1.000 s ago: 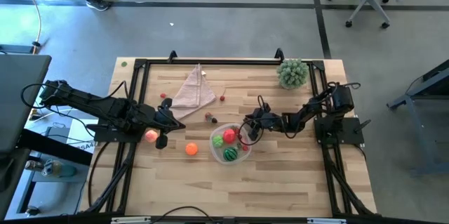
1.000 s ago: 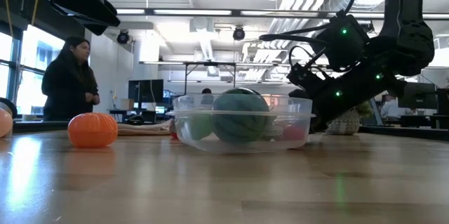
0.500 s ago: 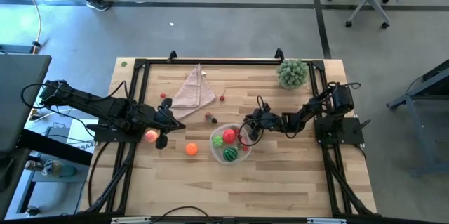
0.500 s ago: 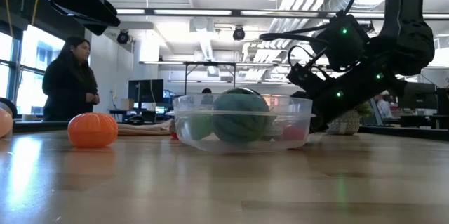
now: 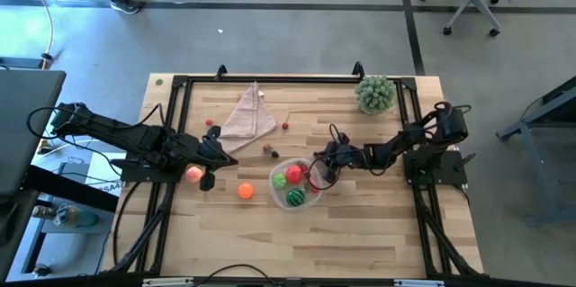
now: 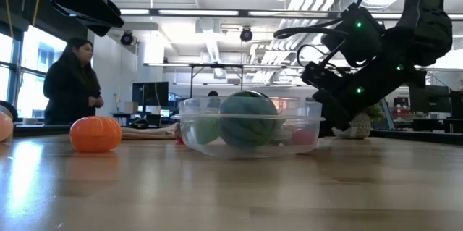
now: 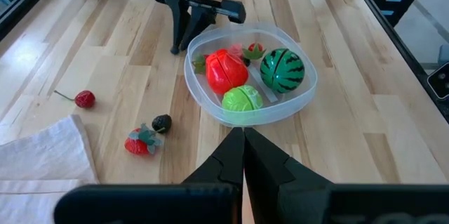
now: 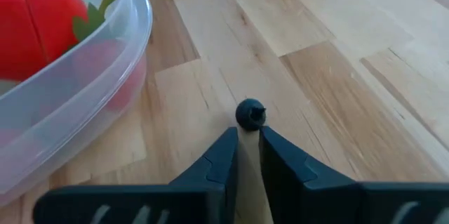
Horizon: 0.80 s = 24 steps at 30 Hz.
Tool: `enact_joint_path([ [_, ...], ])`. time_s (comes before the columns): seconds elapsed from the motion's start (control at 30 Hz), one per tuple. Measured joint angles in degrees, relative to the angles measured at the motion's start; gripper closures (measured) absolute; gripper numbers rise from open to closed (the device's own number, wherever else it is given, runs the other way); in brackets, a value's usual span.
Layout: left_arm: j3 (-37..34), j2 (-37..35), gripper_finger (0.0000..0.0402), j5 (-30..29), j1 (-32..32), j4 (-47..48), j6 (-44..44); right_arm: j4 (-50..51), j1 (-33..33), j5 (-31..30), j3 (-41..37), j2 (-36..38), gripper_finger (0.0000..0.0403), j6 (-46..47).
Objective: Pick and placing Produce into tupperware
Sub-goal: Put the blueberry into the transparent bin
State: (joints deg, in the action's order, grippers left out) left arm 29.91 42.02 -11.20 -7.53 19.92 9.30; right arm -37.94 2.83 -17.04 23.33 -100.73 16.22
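The clear tupperware holds a red apple, a green apple and a striped melon. My right gripper stands at the tub's right rim, slightly open, just short of a tiny dark berry. My left gripper hangs shut and empty over the table's left part. A pink peach lies under that arm, an orange near the tub. A strawberry, another dark berry and a cherry lie on the wood. The tiny dark berry lies just beyond the free ends of my right gripper's two fingers. The fingers slant down from the table's right side. The berry sits over the bare wood just outside the tub's wall; whether it is clear of the table, I cannot tell.
A folded pink cloth lies at the far left of the board and a bushy pale-green plant at the far right corner. A black frame borders the table. A person stands in the room behind.
My right arm has drawn its elbow toward the table's right edge, and its gripper has risen slightly beside the tupperware. The tub and the fruits have stayed where they were.
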Motion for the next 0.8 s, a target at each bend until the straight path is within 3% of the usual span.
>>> enact_joint_path([
  [0.47, 0.0, 0.0, 0.0401, 0.0, 0.0, 0.0, 0.0, 0.0, -2.3, 2.3, 0.1, 0.2, 0.0318, -0.2],
  [0.8, 0.0, 0.0, 0.0401, 0.0, 0.0, 0.0, 0.0, 3.5, -3.4, 2.8, 3.8, 0.1, 0.0315, -4.7],
])
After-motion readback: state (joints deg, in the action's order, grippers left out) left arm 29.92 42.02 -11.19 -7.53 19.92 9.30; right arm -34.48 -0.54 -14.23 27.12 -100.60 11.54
